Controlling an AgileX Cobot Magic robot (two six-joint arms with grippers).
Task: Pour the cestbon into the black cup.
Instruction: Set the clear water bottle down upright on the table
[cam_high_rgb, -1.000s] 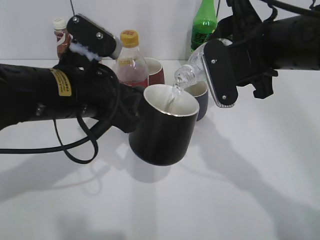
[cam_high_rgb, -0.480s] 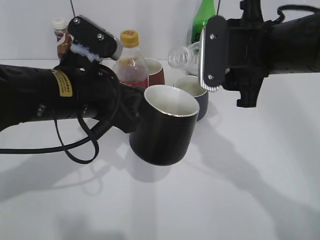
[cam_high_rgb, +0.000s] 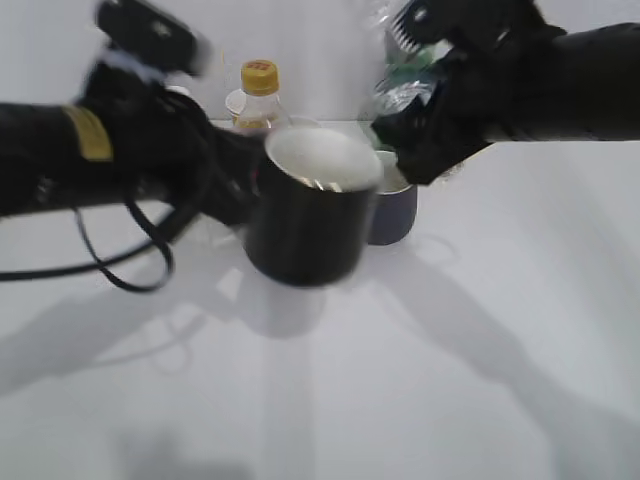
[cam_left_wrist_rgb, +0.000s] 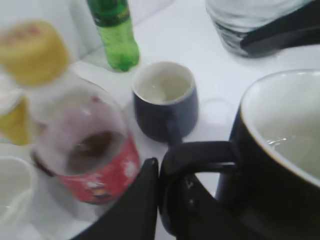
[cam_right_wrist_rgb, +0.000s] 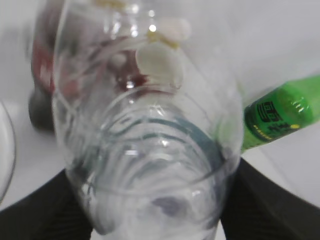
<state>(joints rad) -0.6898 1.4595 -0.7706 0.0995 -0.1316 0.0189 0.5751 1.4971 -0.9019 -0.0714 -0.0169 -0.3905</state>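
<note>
My left gripper (cam_left_wrist_rgb: 162, 200) is shut on the handle of the black cup (cam_left_wrist_rgb: 272, 165) and holds it above the table. The cup (cam_high_rgb: 305, 215) has a white inside and water in it. My right gripper (cam_high_rgb: 430, 90) is shut on the cestbon (cam_right_wrist_rgb: 145, 150), a clear ribbed bottle that fills the right wrist view between the two black fingers. In the exterior view the cestbon (cam_high_rgb: 400, 85) is raised to the upper right of the cup, apart from its rim. Its base also shows at the top of the left wrist view (cam_left_wrist_rgb: 250, 20).
A dark grey-blue mug (cam_high_rgb: 392, 205) (cam_left_wrist_rgb: 165, 105) stands just behind the cup. A red-labelled cola bottle with yellow cap (cam_high_rgb: 258, 95) (cam_left_wrist_rgb: 85, 140) is behind the left arm. A green soda bottle (cam_left_wrist_rgb: 114, 32) (cam_right_wrist_rgb: 280, 117) stands at the back by the wall.
The cestbon has tipped back up and away from the cup's rim; the stream of water has stopped. The left arm with the cup has shifted left and slightly up.
</note>
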